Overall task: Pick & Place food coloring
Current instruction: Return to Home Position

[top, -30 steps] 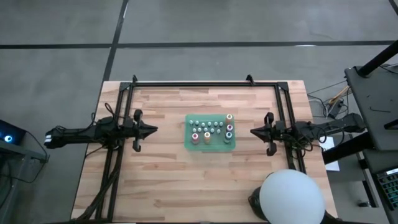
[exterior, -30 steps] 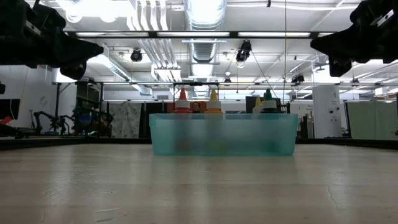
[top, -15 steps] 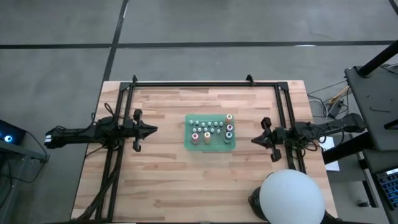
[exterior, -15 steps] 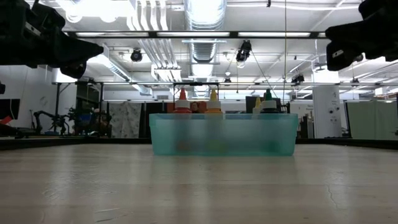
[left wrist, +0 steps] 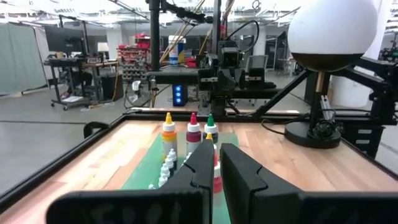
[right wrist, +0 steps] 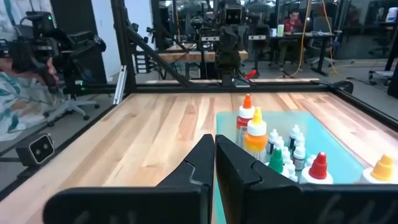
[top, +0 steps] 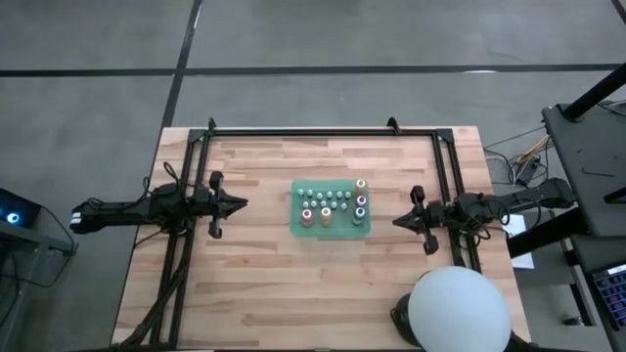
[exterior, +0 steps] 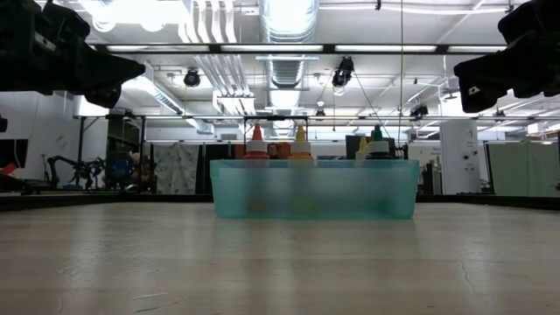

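Observation:
The food coloring (top: pixel 331 201) is a cluster of tiny pale-capped bottles plus a few taller ones with red, orange, yellow and green tops (right wrist: pixel 255 134) (left wrist: pixel 193 130). They stand upright in a translucent green tray (top: pixel 295 227) (exterior: pixel 315 197) at the table's middle. My left gripper (top: pixel 245 204) (left wrist: pixel 216 149) hovers shut to the left of the tray, pointing level at it. On the tray's right, my right gripper (top: pixel 396 221) (right wrist: pixel 214 140) is also shut and level, a little nearer the table's front edge. Both are well above the tabletop (exterior: pixel 140 66) (exterior: pixel 457 74).
A black frame rail (top: pixel 323 130) runs along the table's far edge and down both sides. A lamp with a white globe (top: pixel 458 308) (left wrist: pixel 333 31) stands at the near right corner. Bare wood lies between each gripper and the tray. A person (right wrist: pixel 12 68) shows beyond the table.
My right gripper has swung its shut fingers a little toward the table's near edge, turning at the wrist, while the arm stays in place. The tray and the bottles have not moved.

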Robot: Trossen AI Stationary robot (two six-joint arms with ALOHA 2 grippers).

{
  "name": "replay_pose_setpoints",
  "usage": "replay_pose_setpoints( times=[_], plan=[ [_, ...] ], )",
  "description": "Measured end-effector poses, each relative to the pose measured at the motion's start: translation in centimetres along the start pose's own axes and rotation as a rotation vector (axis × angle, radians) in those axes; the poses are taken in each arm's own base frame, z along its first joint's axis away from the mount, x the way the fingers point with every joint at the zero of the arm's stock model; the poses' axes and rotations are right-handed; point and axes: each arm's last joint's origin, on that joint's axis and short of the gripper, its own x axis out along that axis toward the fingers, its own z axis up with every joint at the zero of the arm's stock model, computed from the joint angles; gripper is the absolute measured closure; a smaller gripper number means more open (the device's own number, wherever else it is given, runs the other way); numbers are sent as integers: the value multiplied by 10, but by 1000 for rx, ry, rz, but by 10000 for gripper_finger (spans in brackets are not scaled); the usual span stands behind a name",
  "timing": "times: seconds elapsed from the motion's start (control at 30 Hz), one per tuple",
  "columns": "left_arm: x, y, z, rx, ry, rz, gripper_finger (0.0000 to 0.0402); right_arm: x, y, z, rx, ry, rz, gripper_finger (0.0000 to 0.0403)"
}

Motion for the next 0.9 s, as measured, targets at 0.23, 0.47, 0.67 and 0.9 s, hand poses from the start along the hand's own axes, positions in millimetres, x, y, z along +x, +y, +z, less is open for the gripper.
replay_pose_setpoints(
  times=[0.23, 0.47, 0.67, 0.9],
  plan=[
    [0, 0, -2, 26, 21, 0, 399, 0, 0, -1, -4, 7, -1, 394],
    [0, 0, -4, 21, 45, 0, 399, 0, 0, -1, 16, 9, -1, 394],
    [0, 0, -4, -12, 46, 1, 399, 0, 0, -1, 17, 9, -1, 394],
    [0, 0, -11, 3, 76, 0, 399, 0, 0, -1, 18, 9, -1, 394]
  ],
)
